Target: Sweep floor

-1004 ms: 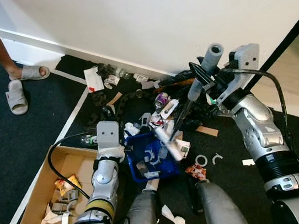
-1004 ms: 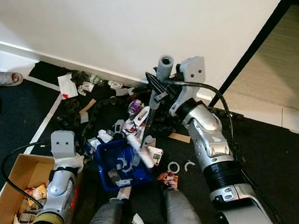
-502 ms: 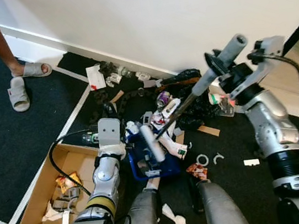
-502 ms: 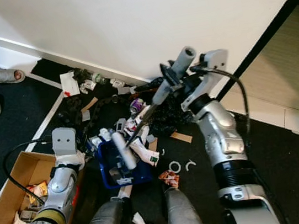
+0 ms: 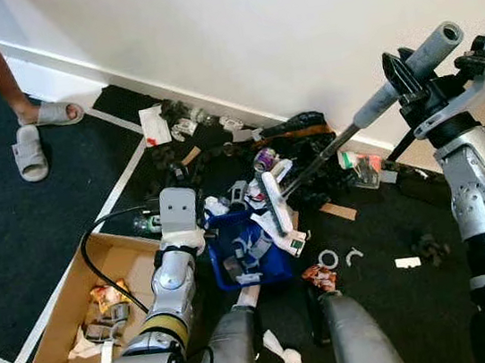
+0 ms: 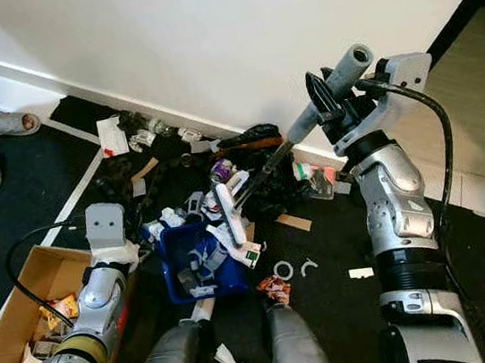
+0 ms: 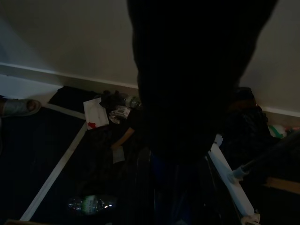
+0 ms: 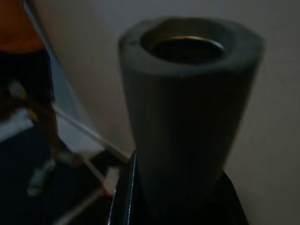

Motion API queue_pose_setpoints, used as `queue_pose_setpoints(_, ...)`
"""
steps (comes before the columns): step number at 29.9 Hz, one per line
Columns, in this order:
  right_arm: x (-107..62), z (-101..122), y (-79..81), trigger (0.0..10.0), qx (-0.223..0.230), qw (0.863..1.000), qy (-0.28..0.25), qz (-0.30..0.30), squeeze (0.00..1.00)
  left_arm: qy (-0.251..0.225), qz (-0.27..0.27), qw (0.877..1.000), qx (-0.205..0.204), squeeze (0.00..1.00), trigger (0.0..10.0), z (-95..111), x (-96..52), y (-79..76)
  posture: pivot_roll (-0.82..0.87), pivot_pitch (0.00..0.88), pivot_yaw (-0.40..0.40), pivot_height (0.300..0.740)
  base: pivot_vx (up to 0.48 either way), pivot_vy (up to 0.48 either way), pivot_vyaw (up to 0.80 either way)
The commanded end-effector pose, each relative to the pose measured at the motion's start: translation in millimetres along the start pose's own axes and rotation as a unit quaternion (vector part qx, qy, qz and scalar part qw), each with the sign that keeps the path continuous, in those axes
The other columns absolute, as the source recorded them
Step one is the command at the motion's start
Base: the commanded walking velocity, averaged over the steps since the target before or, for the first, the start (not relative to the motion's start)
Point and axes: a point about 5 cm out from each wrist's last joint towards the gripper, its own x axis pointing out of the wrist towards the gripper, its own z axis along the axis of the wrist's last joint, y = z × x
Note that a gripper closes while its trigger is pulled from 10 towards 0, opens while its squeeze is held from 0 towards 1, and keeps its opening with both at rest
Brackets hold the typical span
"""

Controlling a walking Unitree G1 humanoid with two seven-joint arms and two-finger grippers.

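The right claw [image 5: 410, 90] is clamped round the grey grip of the broom [image 5: 328, 147], whose white head [image 5: 275, 202] rests on the rubbish at the far rim of the blue dustpan [image 5: 246, 255]. From where I stand, a hard pull could flip wrappers over the pan and onto the floor, or tip the pan itself. The left claw [image 5: 178, 216] sits at the pan's far left corner; I cannot tell how its fingers stand. The floor is dark carpet [image 5: 15, 231] crossed by a white line, litter heaped along the white wall [image 5: 292, 21]. A cardboard box [image 5: 53, 343] of scraps lies left; a person's sandalled foot [image 5: 50, 114] stands beyond.
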Motion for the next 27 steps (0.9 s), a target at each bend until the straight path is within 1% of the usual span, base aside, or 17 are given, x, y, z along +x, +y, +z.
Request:
queue_pose_setpoints(1, -8.2, -9.7, -6.1, 10.0, -0.03, 0.999, 0.026, -0.014, 0.0, 0.009, -0.005, 1.0, -0.004, 0.0, 10.0, -6.1, -4.1, -5.2, 0.04, 0.223, -0.044, 0.74, 0.0, 0.0, 0.0)
queue_pose_setpoints(2, -10.2, -14.2, -7.1, 10.0, -0.045, 0.998, 0.041, -0.016, 0.0, 0.009, -0.005, 1.0, -0.004, 0.0, 10.0, -6.4, -4.4, -4.8, 0.04, 0.228, -0.044, 0.74, 0.0, 0.0, 0.0)
queue_pose_setpoints(4, -11.4, -16.0, -7.7, 10.0, -0.052, 0.997, 0.046, -0.017, 0.0, 0.01, -0.005, 1.0, -0.004, 0.0, 10.0, -6.7, -4.6, -4.5, 0.04, 0.228, -0.044, 0.74, 0.0, 0.0, 0.0)
queue_pose_setpoints(5, -11.4, -16.0, -7.7, 10.0, -0.052, 0.997, 0.046, -0.017, 0.0, 0.01, -0.005, 1.0, -0.004, 0.0, 10.0, -6.7, -4.6, -4.5, 0.04, 0.228, -0.044, 0.74, 0.0, 0.0, 0.0)
queue_pose_setpoints(7, -12.9, -11.8, -14.5, 10.0, -0.05, 0.997, 0.038, -0.036, 0.0, 0.01, -0.006, 1.0, -0.003, 0.0, 10.0, -7.4, -5.5, -4.2, 0.04, 0.233, -0.042, 0.74, 0.0, 0.0, 0.0)
queue_pose_setpoints(9, -12.8, -8.6, -17.9, 10.0, -0.047, 0.997, 0.033, -0.043, 0.0, 0.011, -0.006, 1.0, -0.003, 0.0, 10.0, -8.0, -5.9, -4.5, 0.04, 0.235, -0.042, 0.74, 0.0, 0.0, 0.0)
queue_pose_setpoints(12, -12.8, -10.6, -18.0, 10.0, -0.049, 0.997, 0.041, -0.041, 0.0, 0.012, -0.007, 1.0, -0.003, 0.0, 10.0, -8.2, -6.1, -5.0, 0.04, 0.236, -0.042, 0.74, 0.0, 0.0, 0.0)
queue_pose_setpoints(15, -14.8, -23.0, -13.0, 10.0, -0.043, 0.996, 0.066, -0.032, 0.0, 0.012, -0.008, 1.0, -0.004, 0.0, 10.0, -8.3, -6.1, -5.9, 0.04, 0.236, -0.042, 0.74, 0.0, 0.0, 0.0)
queue_pose_setpoints(16, -14.8, -23.0, -13.0, 10.0, -0.043, 0.996, 0.066, -0.032, 0.0, 0.012, -0.008, 1.0, -0.004, 0.0, 10.0, -8.3, -6.1, -5.9, 0.04, 0.236, -0.042, 0.74, 0.0, 0.0, 0.0)
queue_pose_setpoints(19, -16.4, -36.7, 3.6, 10.0, -0.022, 0.997, 0.074, -0.012, 0.0, 0.011, -0.007, 1.0, -0.004, 0.0, 10.0, -8.5, -6.4, -6.1, 0.04, 0.238, -0.044, 0.74, 0.0, 0.0, 0.0)
queue_pose_setpoints(20, -16.3, -42.3, 13.5, 10.0, -0.009, 0.997, 0.071, -0.001, 0.0, 0.011, -0.007, 1.0, -0.004, 0.0, 10.0, -8.7, -6.7, -6.0, 0.04, 0.244, -0.041, 0.74, 0.0, 0.0, 0.0)
queue_pose_setpoints(22, -16.3, -42.3, 13.5, 10.0, -0.009, 0.997, 0.071, -0.001, 0.0, 0.011, -0.007, 1.0, -0.004, 0.0, 10.0, -8.7, -6.7, -6.0, 0.04, 0.244, -0.041, 0.74, 0.0, 0.0, 0.0)
queue_pose_setpoints(23, -16.2, -45.5, 19.9, 10.0, 0.0, 0.998, 0.069, 0.006, 0.0, 0.011, -0.007, 1.0, -0.004, 0.0, 10.0, -8.8, -6.9, -6.0, 0.04, 0.244, -0.041, 0.74, 0.0, 0.0, 0.0)
queue_pose_setpoints(25, -13.4, -51.5, 35.1, 10.0, 0.033, 0.997, 0.064, 0.024, 0.0, 0.011, -0.008, 1.0, -0.004, 0.0, 10.0, -9.1, -7.3, -6.1, 0.05, 0.247, -0.041, 0.74, 0.0, 0.0, 0.0)
queue_pose_setpoints(27, -13.4, -51.5, 35.1, 10.0, 0.033, 0.997, 0.064, 0.024, 0.0, 0.011, -0.008, 1.0, -0.004, 0.0, 10.0, -9.1, -7.3, -6.1, 0.05, 0.247, -0.041, 0.74, 0.0, 0.0, 0.0)
